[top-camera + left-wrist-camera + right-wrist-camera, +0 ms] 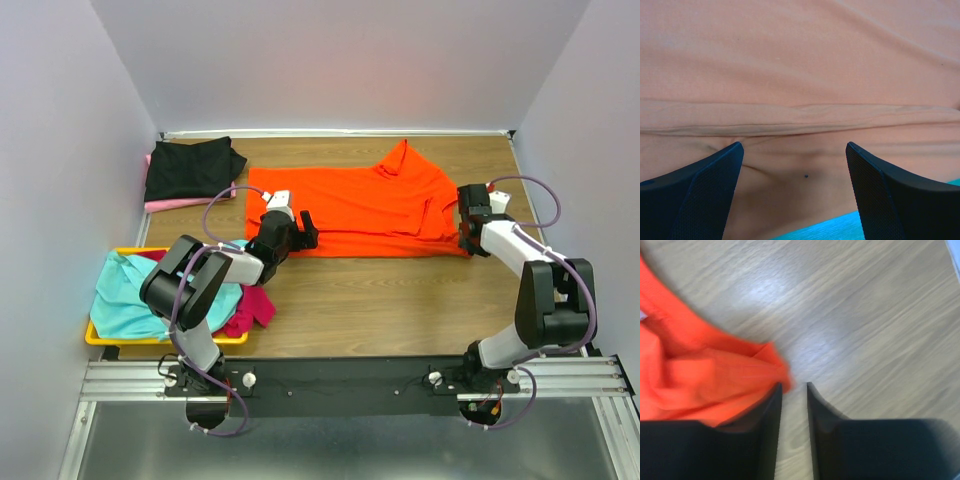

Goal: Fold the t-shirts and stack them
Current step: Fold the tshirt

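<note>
The orange t-shirt looked limp, best pinched at corners; left gripper gaped wide, right gripper stood barely parted, empty.

Black-and-white arms, purple cables, black meshed tool fingers

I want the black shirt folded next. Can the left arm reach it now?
Probably yes. The black shirt lies uncovered in the far left corner, and the left claw is open and empty above the orange shirt, with nothing tall between them.
</note>
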Controlling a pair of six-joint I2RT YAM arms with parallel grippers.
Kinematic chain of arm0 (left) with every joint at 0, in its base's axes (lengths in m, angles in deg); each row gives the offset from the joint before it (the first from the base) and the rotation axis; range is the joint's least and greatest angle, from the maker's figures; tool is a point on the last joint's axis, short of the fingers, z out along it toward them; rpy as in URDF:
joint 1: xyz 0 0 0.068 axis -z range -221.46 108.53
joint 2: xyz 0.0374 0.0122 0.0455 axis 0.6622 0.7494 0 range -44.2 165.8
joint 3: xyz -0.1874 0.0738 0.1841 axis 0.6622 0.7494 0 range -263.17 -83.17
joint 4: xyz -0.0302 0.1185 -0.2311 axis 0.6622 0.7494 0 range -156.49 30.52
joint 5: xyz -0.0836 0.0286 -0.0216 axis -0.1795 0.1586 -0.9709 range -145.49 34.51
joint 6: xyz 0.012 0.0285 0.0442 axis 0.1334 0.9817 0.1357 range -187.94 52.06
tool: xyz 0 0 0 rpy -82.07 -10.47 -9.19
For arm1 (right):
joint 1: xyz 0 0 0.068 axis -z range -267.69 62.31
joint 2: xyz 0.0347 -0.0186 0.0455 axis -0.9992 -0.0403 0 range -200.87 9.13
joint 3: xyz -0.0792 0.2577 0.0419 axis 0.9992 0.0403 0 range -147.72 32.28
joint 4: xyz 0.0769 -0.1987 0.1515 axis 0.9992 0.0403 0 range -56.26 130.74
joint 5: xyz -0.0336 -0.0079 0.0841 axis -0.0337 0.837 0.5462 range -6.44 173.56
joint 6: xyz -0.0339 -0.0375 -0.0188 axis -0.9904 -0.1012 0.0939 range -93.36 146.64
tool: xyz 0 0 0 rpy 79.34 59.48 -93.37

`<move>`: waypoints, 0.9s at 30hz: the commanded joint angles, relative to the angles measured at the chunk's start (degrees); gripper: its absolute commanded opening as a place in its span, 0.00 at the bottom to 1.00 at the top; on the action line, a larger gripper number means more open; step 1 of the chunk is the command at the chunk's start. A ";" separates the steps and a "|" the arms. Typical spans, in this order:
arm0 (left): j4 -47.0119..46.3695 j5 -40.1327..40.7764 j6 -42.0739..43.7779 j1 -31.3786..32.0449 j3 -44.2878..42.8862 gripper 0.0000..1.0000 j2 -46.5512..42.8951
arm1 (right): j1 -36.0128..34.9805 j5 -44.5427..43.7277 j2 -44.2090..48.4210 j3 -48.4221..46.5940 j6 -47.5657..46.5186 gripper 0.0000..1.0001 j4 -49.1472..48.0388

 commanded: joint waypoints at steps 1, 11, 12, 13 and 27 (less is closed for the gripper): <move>3.67 1.04 1.08 -0.76 0.28 0.92 0.10 | 0.61 -3.43 2.79 -1.68 -0.04 0.49 1.97; 4.46 0.25 0.99 -0.76 -0.34 0.92 -2.36 | -1.67 17.28 10.62 -2.75 -2.84 0.79 -3.73; 4.72 0.07 1.08 -0.67 -0.51 0.92 -2.71 | -1.85 21.06 10.62 -2.22 -3.11 0.78 -7.57; 4.72 -0.10 1.08 -0.67 -0.60 0.92 -3.06 | -2.29 24.49 10.01 -0.99 -3.55 0.77 -9.52; 7.27 0.60 1.17 -0.50 -1.74 0.92 -9.66 | -6.24 40.60 -5.98 -3.79 -2.85 0.54 -19.21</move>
